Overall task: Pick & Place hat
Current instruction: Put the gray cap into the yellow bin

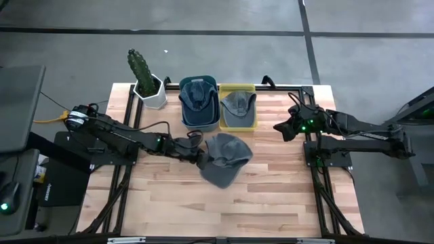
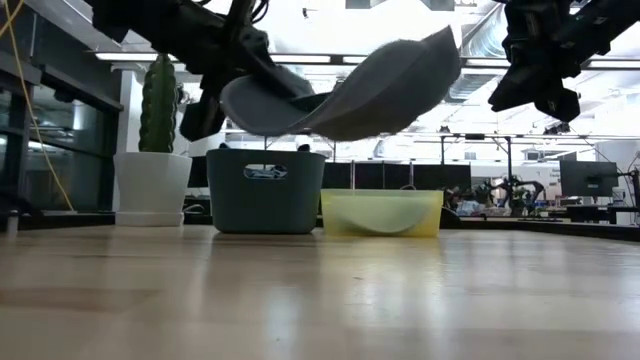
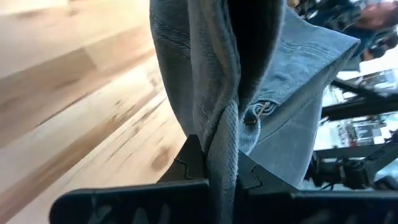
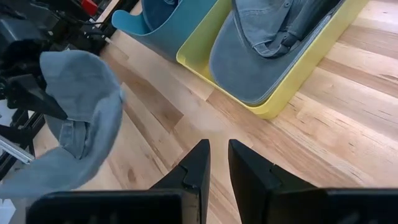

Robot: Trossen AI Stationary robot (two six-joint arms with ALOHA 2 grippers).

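My left gripper [image 1: 196, 154] is shut on a grey-blue hat [image 1: 225, 159], which hangs in the air over the middle of the table, well above the tabletop in the low view [image 2: 350, 95]. My right gripper [image 1: 279, 127] hovers at the table's right side near the yellow bin. Its fingers [image 4: 217, 152] show only a narrow gap with nothing between them. A teal bin [image 1: 183, 112] and a yellow bin [image 1: 254, 89] stand at the far edge, and a grey hat lies in each. My left gripper pinches a bunched fold of cloth [image 3: 222, 140] at the hat's left edge between its two fingers. It comes from the table's left and slants a little downward. The hat is lifted clear of the table and spreads out beyond the fingertips toward the right.
A cactus in a white pot [image 1: 146, 81] stands at the far left corner beside the teal bin. Bare wood [image 1: 224, 210] lies in front of the hat, toward the near edge. Dark arm frames run along both sides of the table.
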